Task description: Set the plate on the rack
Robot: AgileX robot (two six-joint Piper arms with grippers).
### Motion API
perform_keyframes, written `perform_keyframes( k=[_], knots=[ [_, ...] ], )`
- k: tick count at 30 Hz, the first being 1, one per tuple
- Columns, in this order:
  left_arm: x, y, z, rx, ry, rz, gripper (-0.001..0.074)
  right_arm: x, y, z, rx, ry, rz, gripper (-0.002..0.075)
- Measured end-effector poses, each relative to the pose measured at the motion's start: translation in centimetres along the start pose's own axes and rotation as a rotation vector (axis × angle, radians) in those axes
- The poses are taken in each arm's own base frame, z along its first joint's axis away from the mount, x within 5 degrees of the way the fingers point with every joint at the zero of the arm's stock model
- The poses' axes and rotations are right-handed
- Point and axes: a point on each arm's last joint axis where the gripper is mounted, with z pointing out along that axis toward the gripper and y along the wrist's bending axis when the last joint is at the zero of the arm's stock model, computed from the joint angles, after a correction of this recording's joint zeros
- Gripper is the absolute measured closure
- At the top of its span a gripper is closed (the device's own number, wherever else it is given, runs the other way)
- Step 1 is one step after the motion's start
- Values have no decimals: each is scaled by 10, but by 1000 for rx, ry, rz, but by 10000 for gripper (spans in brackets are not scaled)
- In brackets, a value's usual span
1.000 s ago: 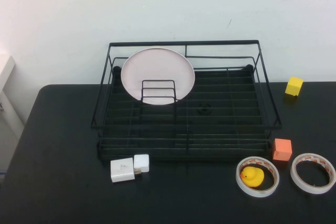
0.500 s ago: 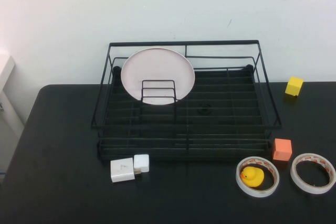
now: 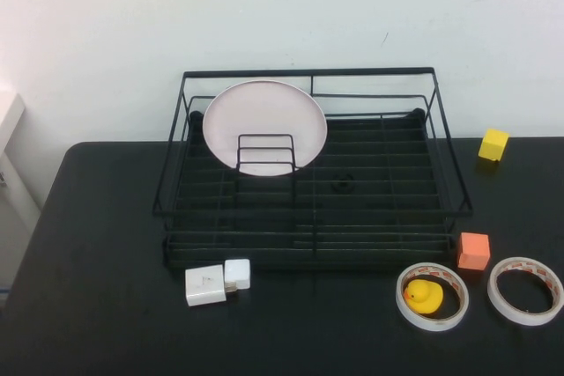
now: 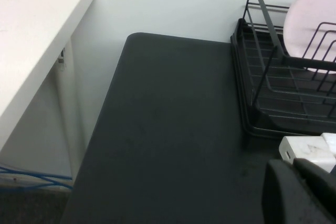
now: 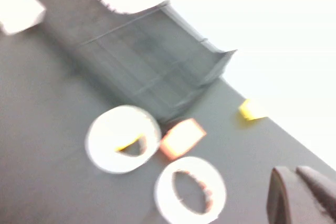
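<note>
The pale pink plate (image 3: pixel 264 112) stands upright on edge in the back left of the black wire rack (image 3: pixel 308 237), leaning behind the small wire loop holder (image 3: pixel 265 154). The left wrist view shows the plate (image 4: pixel 312 19) and the rack's left end (image 4: pixel 262 22). Neither arm shows in the high view. My left gripper (image 4: pixel 302 190) is shut and empty, held high, away from the white blocks. My right gripper (image 5: pixel 296 192) is shut and empty, held high, away from the tape rings. The rack also shows in the right wrist view (image 5: pixel 152 72).
Two white blocks (image 3: pixel 217 282) lie in front of the rack's left corner. A yellow duck (image 3: pixel 425 295) sits inside one tape ring; a second tape ring (image 3: pixel 525 291) lies right of it. An orange cube (image 3: pixel 473 251) and a yellow cube (image 3: pixel 493 143) stand at the right. A white shelf (image 4: pixel 31 35) borders the table's left.
</note>
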Motion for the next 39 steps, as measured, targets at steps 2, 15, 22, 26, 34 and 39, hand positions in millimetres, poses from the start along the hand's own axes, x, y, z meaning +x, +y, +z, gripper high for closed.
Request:
perform_keyframes(
  k=[2, 15, 22, 26, 34, 39],
  knots=[
    [0, 0, 0, 0, 0, -1, 738, 10, 1, 2, 107, -41, 45, 726],
    [0, 0, 0, 1, 1, -2, 738, 72, 25, 27, 246, 38, 219, 726],
    [0, 0, 0, 1, 1, -2, 738, 72, 25, 27, 242, 41, 223, 726],
    [0, 0, 0, 1, 1, -2, 738, 71, 25, 27, 244, 38, 224, 726],
    [0, 0, 0, 1, 1, -2, 738, 75, 21, 26, 302, 39, 424, 726],
    [0, 0, 0, 1, 1, -2, 738, 76, 19, 25, 327, 37, 507, 726]
  ],
)
